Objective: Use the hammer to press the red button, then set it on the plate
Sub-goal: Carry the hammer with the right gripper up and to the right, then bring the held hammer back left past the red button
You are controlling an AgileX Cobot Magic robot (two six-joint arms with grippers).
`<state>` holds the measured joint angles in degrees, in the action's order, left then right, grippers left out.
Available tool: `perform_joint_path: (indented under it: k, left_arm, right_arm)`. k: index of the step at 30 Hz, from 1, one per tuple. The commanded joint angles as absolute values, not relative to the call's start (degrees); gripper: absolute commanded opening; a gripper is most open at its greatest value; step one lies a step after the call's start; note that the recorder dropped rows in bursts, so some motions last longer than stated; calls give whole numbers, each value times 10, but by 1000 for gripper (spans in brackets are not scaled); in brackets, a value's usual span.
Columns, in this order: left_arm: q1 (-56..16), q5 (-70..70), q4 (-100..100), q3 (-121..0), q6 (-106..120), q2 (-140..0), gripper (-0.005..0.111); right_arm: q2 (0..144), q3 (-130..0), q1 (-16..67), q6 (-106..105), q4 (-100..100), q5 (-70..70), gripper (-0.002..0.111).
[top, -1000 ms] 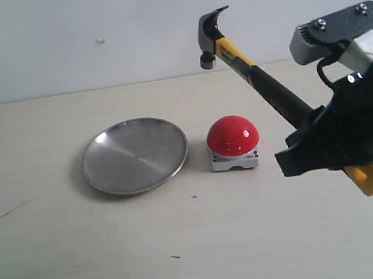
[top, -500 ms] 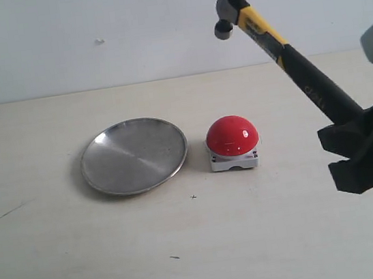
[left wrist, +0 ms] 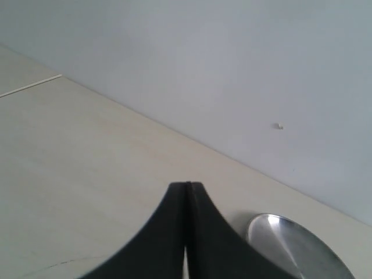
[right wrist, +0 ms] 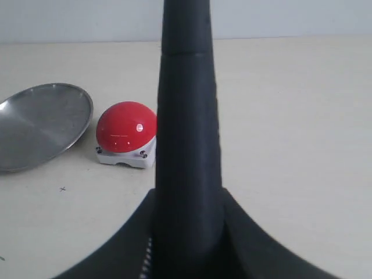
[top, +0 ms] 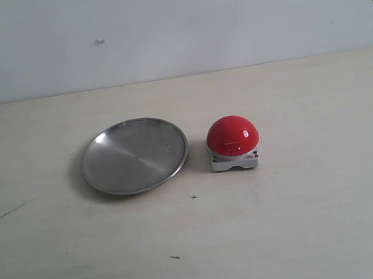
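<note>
I had the right gripper (right wrist: 187,232) clamped on the matte black handle of the hammer (right wrist: 187,116), and the left gripper (left wrist: 186,192) pressed together. The glossy domed red button (top: 232,135) sat at three o'clock from the brushed round plate (top: 133,155).

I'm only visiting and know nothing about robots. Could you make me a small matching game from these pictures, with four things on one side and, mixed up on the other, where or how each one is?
Things
1. hammer
2. red button
3. plate
4. left gripper

Places or states
A. Lies on the table with nothing on it
B. Shut, holding nothing
C. In the air, clamped in the right gripper
D. Sits on the table beside the plate, a gap between them

Pairs: 1-C, 2-D, 3-A, 4-B
</note>
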<state>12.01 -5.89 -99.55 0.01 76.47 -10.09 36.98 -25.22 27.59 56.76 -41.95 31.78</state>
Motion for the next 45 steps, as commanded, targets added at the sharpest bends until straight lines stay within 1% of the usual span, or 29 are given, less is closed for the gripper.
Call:
perform_joint_path:
  k: [1,5,9,20,25,30,34,38,45]
  left_arm:
    - [120,-56,-999,0,760,-98,0]
    - [120,-56,-999,0,760,-98,0]
    - [120,-56,-999,0,760,-98,0]
    - [120,-56,-999,0,762,-98,0]
    - [120,-56,-999,0,762,-98,0]
    - [120,-56,-999,0,762,-98,0]
    - [120,-56,-999,0,762,-98,0]
    - [120,-56,-999,0,762,-98,0]
    - [120,-56,-999,0,762,-98,0]
  right_arm:
    - [438,-262,275,579,-474,288,0]
    - [527,-307,275,605,-494,323,0]
    - [578,-355,275,497,-425,351,0]
    - [614,-364,275,337,-212,308,0]
    - [617,-352,276,310,-151,235,0]
    - [651,-338,276,299,-149,229,0]
    - [687,-330,276,298,-149,175,0]
    - [690,-334,276,298,-155,131,0]
    - [621,-431,276,298,-215,220,0]
